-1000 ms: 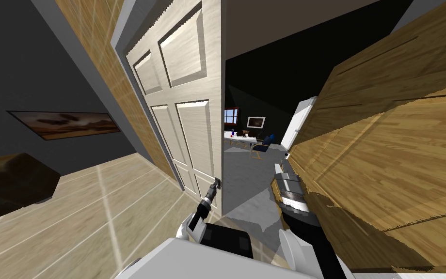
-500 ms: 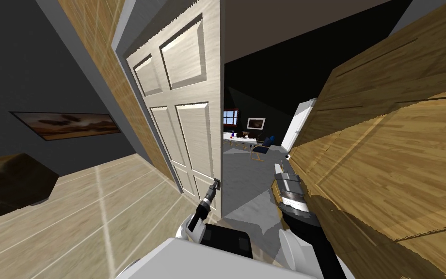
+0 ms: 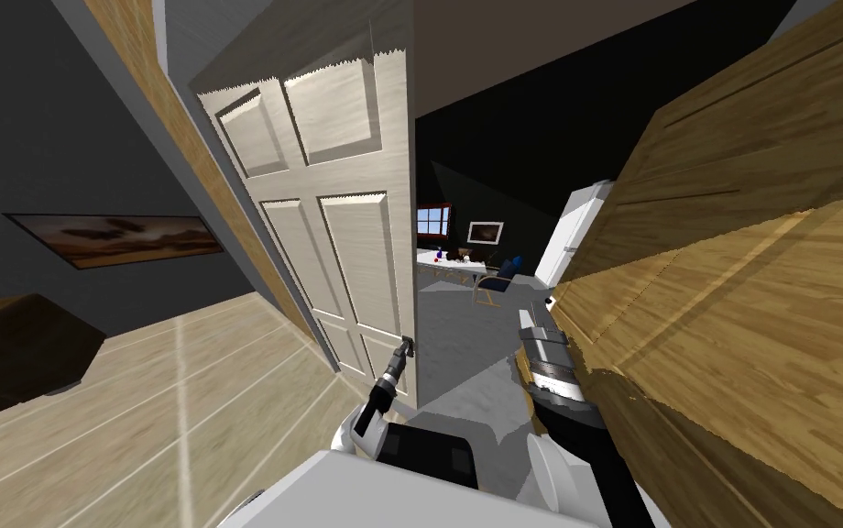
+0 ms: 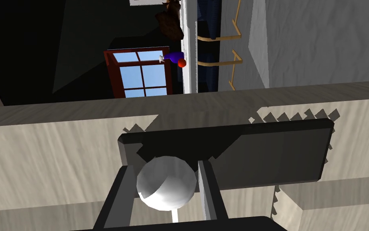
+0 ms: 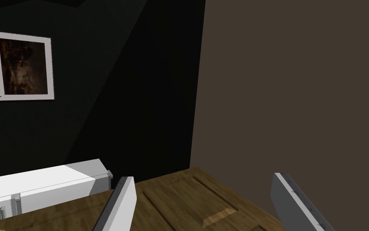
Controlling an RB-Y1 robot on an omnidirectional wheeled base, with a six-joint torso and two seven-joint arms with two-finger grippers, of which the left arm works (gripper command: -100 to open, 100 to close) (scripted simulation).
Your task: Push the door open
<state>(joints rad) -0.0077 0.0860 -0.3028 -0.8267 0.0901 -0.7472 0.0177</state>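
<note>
A pale, panelled door (image 3: 346, 229) stands partly open, its free edge toward the gap in the middle of the head view. My left gripper (image 3: 408, 346) reaches up to that edge at knob height. In the left wrist view, my left gripper (image 4: 164, 170) is shut on the round silver door knob (image 4: 166, 188), one finger pressing each side, with a dark plate (image 4: 260, 152) behind it. My right arm (image 3: 548, 367) is stretched forward along the right of the gap. My right gripper (image 5: 203, 182) is open with nothing between its fingers.
A large panelled wooden surface (image 3: 759, 275) stands close on the right. Through the gap lie a grey floor, a white table (image 3: 452, 264), a blue chair (image 3: 498, 275), a window (image 3: 433, 220) and a white door (image 3: 575, 229). A dark sofa (image 3: 16, 348) sits on the left.
The whole head view has shifted, so I have moved a little. The door's face now looks wider and the gap beside its free edge slightly larger. My left gripper stays on the knob.
</note>
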